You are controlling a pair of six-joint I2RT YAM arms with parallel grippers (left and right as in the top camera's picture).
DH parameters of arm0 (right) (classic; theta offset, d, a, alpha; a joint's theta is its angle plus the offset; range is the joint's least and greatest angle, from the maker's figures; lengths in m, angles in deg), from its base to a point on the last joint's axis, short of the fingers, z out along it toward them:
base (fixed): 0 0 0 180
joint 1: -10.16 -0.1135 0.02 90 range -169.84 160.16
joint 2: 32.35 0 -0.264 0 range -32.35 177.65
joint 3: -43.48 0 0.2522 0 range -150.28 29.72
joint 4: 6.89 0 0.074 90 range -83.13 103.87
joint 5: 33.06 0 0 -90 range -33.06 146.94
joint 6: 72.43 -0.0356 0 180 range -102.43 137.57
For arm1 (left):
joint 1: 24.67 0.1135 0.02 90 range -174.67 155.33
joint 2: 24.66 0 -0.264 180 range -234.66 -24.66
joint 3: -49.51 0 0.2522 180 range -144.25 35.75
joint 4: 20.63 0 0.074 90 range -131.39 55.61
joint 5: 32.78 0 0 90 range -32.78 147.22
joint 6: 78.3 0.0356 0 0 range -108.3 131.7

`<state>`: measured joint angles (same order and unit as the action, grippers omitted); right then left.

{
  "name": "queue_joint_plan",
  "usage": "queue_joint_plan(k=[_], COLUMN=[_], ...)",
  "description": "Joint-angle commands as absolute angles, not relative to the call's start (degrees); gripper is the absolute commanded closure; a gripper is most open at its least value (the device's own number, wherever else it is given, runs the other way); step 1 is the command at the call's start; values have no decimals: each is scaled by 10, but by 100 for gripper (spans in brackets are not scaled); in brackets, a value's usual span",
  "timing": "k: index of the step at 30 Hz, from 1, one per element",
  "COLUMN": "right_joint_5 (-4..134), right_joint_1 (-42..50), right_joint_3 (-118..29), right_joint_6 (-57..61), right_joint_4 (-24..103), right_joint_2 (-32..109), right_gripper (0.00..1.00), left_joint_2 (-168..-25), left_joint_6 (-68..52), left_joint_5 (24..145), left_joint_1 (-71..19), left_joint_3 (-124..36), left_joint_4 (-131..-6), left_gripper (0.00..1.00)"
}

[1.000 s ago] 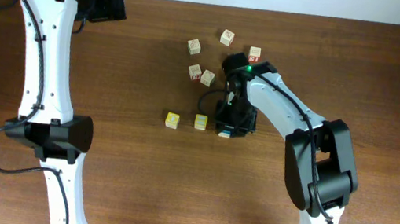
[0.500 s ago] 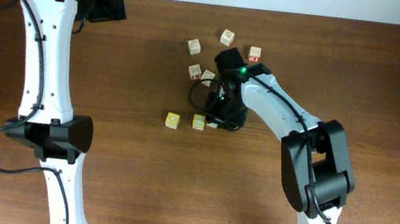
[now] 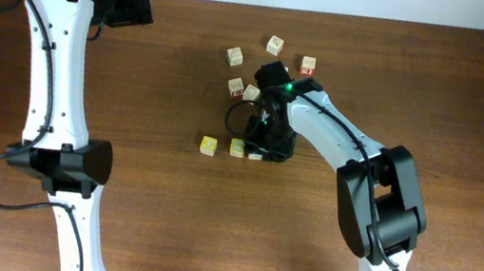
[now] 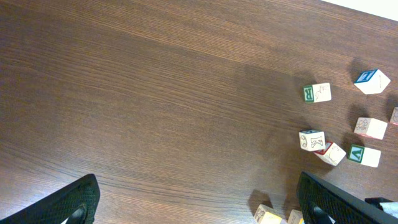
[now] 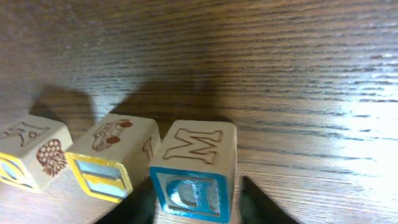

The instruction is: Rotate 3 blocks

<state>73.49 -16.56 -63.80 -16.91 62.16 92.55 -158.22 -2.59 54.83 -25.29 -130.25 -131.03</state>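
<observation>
Just about at the middle of the table [image 3: 476, 113], three blocks lie in a row running left to right. The blue block [image 5: 194, 174] is at the right end. It sits flat, with a carved M on top and a blue-framed face toward the wrist camera. Just beside its left side is the near yellow block [image 5: 107, 163], with a yellow-framed face to the camera and a small drawing on top. The far yellow block [image 5: 28, 152] sits a little apart, further left and slightly askew, with a K on top.

The right gripper [image 5: 198, 198] is down at the blue block, one finger on each side of it. The fingers [image 5: 260, 200] stand a little wider than the block. A sliver of table shows between the right finger and the block's side. The left finger is right against the block's lower left edge, and I cannot tell whether it touches. The block rests on the table. From overhead the gripper covers most of the blue block, and the two yellow ones show plainly to its left.

The left gripper [image 4: 196, 190] hangs by the far edge, toward the left corner, its fingers spread wide with nothing between them. Seven other cubes [image 3: 252, 92] lie scattered between the row and the far edge.
</observation>
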Motion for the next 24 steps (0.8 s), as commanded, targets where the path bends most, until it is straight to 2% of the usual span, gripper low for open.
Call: queue_joint_plan(k=[1,12,14,20,24], right_joint_5=[728,723,733,743,743], right_joint_1=[-168,-171,-181,-230,-252], right_joint_3=[-636,-753,-759,-758,-758], right_joint_6=[-172,-142,-142,-175,-189], right_joint_4=[623,710,689,562,513], right_joint_2=[929,913,913,936,952], right_gripper=[52,52,53,72,74], left_joint_2=[-1564,-1564,-1564,-1564,-1564], left_joint_6=[-17,-17,-17,-17,-17], left_joint_5=[548,548,548,548,548], left_joint_1=[-254,-254,-254,-254,-254], left_joint_3=[-1312,-1312,-1312,-1312,-1312], left_joint_4=[-1311,-1311,-1311,-1311,-1311], left_gripper=[1,1,1,1,1])
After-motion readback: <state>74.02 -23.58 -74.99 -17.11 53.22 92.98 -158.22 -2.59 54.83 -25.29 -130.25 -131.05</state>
